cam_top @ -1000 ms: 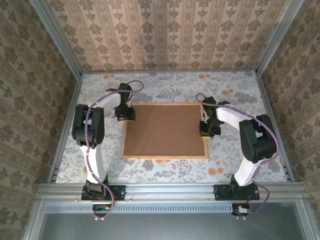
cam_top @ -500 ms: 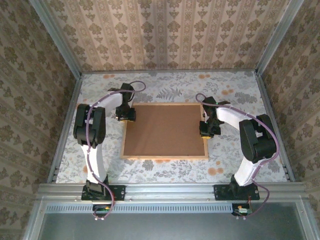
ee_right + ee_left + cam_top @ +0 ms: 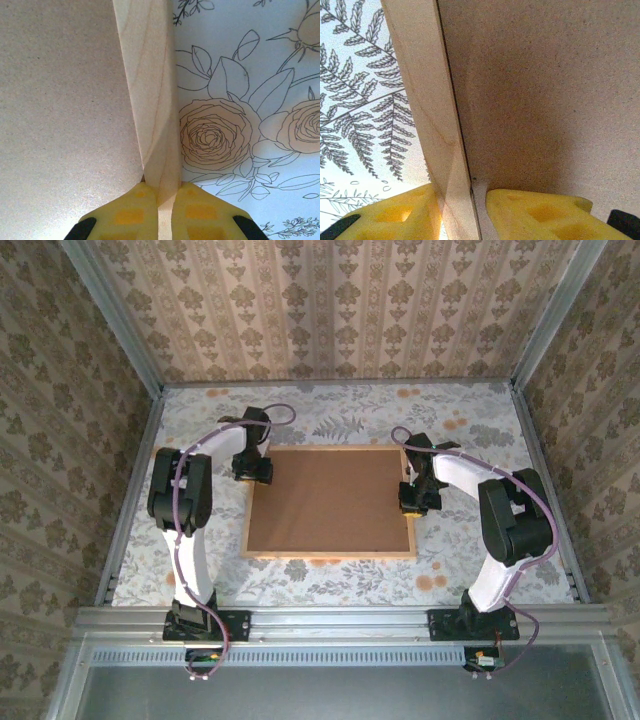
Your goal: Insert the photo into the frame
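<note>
Top external view: the left gripper (image 3: 250, 472) straddles the far-left moulding of the frame (image 3: 330, 502); clamped or loose cannot be told. It lies back-up on the table (image 3: 330, 420), and the right gripper (image 3: 413, 502) pinches its right rail. Likely light, stiff wood; the edges suit gripping.

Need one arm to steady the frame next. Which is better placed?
Probably the right. The right gripper is shut on the right-hand moulding of the frame, pressed against both its sides. The left gripper straddles the left moulding loosely, with a gap on the inner side.
</note>
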`<state>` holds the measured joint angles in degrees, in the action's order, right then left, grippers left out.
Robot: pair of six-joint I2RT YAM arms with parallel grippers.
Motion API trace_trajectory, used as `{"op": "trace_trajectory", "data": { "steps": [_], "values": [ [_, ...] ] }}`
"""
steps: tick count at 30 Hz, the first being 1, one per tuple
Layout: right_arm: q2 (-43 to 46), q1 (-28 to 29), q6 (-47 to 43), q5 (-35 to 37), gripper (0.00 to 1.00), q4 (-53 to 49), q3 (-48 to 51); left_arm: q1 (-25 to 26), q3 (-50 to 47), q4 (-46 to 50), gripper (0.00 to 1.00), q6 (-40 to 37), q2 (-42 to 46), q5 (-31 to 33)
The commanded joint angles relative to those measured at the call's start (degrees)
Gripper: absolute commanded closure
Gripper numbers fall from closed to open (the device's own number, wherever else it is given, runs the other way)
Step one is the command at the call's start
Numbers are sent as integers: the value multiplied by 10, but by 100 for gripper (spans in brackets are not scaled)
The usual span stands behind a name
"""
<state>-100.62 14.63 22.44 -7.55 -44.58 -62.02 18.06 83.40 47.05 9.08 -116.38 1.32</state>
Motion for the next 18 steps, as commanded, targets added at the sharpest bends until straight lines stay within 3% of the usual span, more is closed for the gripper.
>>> {"op": "trace_trajectory", "data": {
  "steps": [1,11,18],
  "values": [
    [-27,9,-1,4,92,32,-4,18,-10,19,52,-24,-32,-90],
    [-26,8,-2,5,92,33,-1,-1,-17,-17,53,18,-4,-148],
    [-23,1,-10,17,94,26,1,-42,-31,-67,47,65,62,-200]
  ]
}}
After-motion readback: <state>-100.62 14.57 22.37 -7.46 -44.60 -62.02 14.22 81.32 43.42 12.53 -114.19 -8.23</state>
